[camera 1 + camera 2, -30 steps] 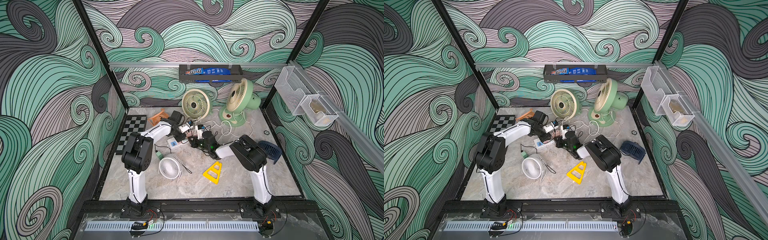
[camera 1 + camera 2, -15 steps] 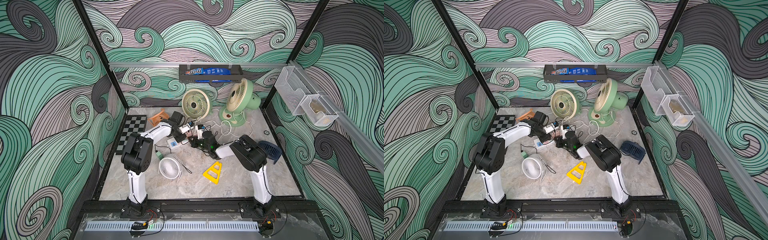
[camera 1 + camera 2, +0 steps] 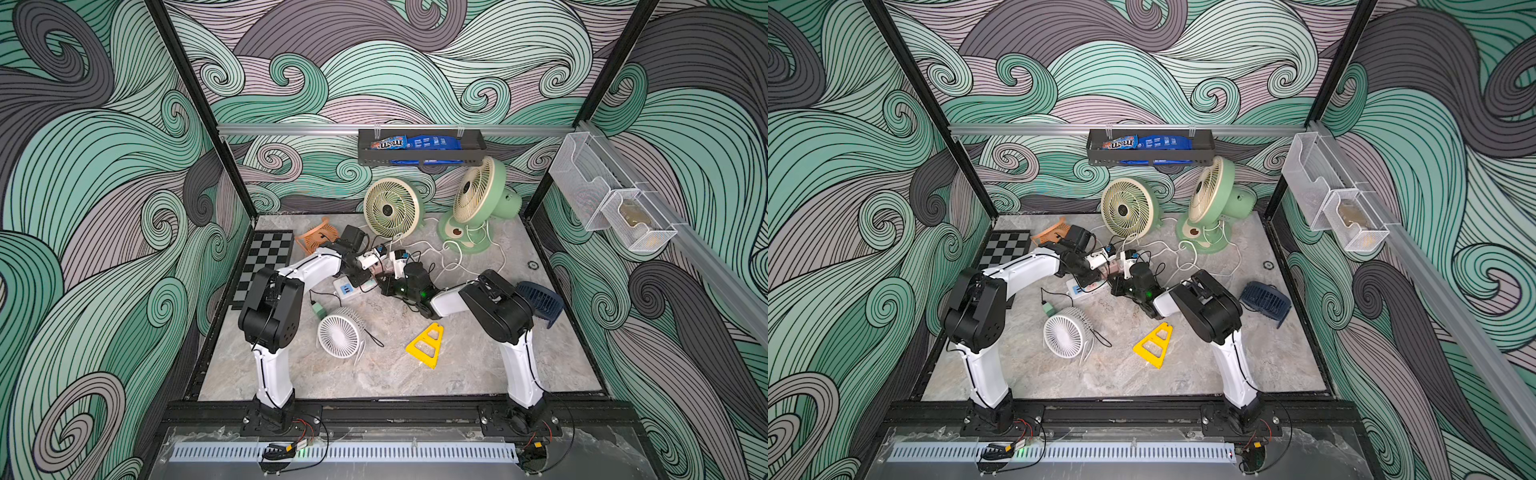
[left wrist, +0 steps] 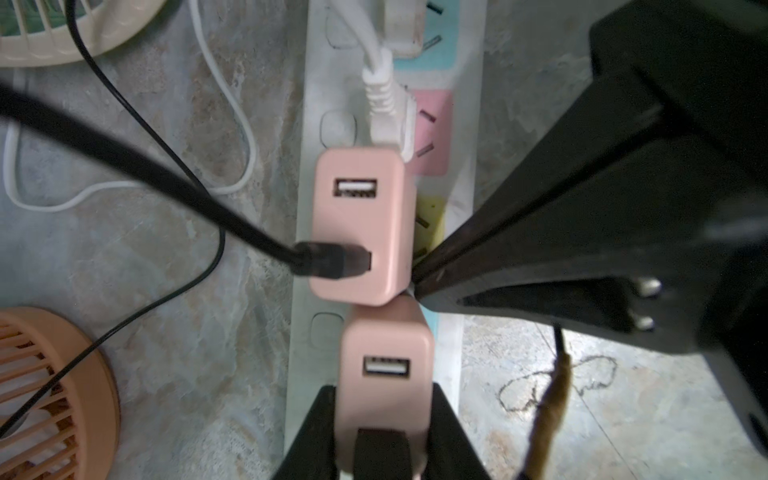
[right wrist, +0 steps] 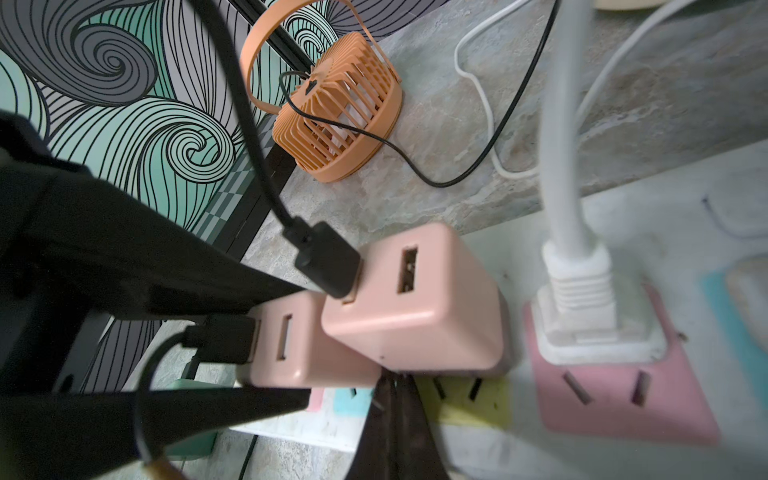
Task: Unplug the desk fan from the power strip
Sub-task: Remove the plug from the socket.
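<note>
The white power strip point(image 4: 303, 353) point(image 5: 623, 220) lies mid-table, its blue USB end point(image 3: 347, 289) point(image 3: 1079, 286) showing in both top views. Two pink USB adapters stand on it side by side. My left gripper point(image 4: 382, 388) point(image 5: 305, 345) point(image 3: 376, 273) is shut on the nearer pink adapter point(image 4: 386, 340) point(image 5: 307, 361), which has a black USB cable plugged in. I cannot tell whether its prongs are still seated. My right gripper point(image 5: 399, 378) point(image 4: 417, 284) point(image 3: 384, 277) is shut, its tips pressed on the strip by the yellow socket point(image 5: 469, 405). Which desk fan that cable serves is hidden.
The second pink adapter point(image 4: 359, 224) also carries a black cable, and a white plug point(image 5: 590, 328) sits in the pink socket. Around stand an orange fan point(image 3: 313, 241), a cream fan point(image 3: 390, 208), a green fan point(image 3: 478, 199), a white fan point(image 3: 338, 334), a navy fan point(image 3: 540, 301) and a yellow triangle point(image 3: 426, 345).
</note>
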